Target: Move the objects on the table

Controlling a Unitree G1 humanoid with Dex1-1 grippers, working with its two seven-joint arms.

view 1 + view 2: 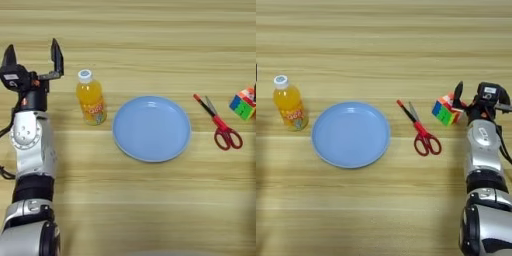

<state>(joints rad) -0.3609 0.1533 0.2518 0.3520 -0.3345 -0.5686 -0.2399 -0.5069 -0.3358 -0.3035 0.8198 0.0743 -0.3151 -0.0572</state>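
On the table (150, 30), an orange-juice bottle (91, 100) with a white cap stands upright left of a round light-blue plate (151, 128). Red-handled scissors (420, 131) lie shut to the plate's right. Further right sits the multicoloured puzzle cube (446, 111). My left gripper (33, 56) is open at the far left, a short way left of the bottle, with nothing between its fingers. My right gripper (476, 96) is open just right of the cube. One black finger (458, 94) stands at the cube's right edge, and the cube is outside the fingers.
The plate holds nothing. My left arm (31, 150) lies along the left edge and my right arm (483, 165) along the right edge. Bare wood stretches across the far side and the near side of the table.
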